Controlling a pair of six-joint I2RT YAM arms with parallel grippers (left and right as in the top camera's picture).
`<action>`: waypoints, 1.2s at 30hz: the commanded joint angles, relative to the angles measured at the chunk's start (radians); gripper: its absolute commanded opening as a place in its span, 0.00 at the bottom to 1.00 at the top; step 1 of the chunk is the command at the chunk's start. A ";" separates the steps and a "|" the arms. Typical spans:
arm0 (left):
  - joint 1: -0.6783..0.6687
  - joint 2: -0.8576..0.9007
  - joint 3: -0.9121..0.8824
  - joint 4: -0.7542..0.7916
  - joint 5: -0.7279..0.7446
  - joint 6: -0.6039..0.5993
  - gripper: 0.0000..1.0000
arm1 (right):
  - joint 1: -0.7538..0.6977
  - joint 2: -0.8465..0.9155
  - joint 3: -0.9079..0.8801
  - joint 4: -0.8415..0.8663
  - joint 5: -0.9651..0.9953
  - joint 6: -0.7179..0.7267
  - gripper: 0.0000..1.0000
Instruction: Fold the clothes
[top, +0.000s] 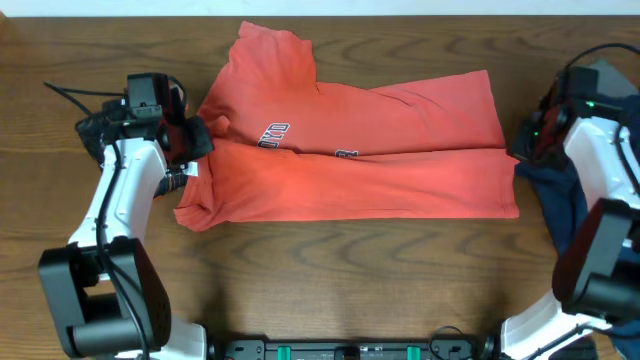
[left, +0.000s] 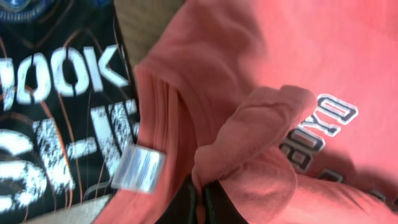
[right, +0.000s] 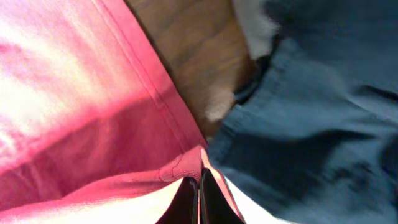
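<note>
With the shirt (top: 370, 150) part-folded at frame centre, left gripper (left: 200, 198) pinching a bunched fold at its left end and right gripper (right: 199, 186) pinching its right hem (a shallow tip hold), uneven pulling may slip the hem or drag the adjacent navy garment (right: 311, 124).

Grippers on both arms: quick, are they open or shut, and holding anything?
Left gripper: shut on a bunched fold of the coral-red cotton T-shirt.
Right gripper: shut on the same shirt's hem.
</note>
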 joint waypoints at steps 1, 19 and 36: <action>0.001 0.004 0.000 0.041 -0.016 -0.008 0.06 | 0.021 0.031 -0.001 0.020 -0.002 -0.014 0.01; 0.001 -0.002 0.000 -0.299 -0.058 0.059 0.80 | 0.026 0.037 -0.004 -0.147 0.050 -0.014 0.26; -0.001 0.000 -0.177 -0.217 -0.160 0.055 0.49 | 0.020 0.037 -0.277 -0.009 0.123 0.002 0.01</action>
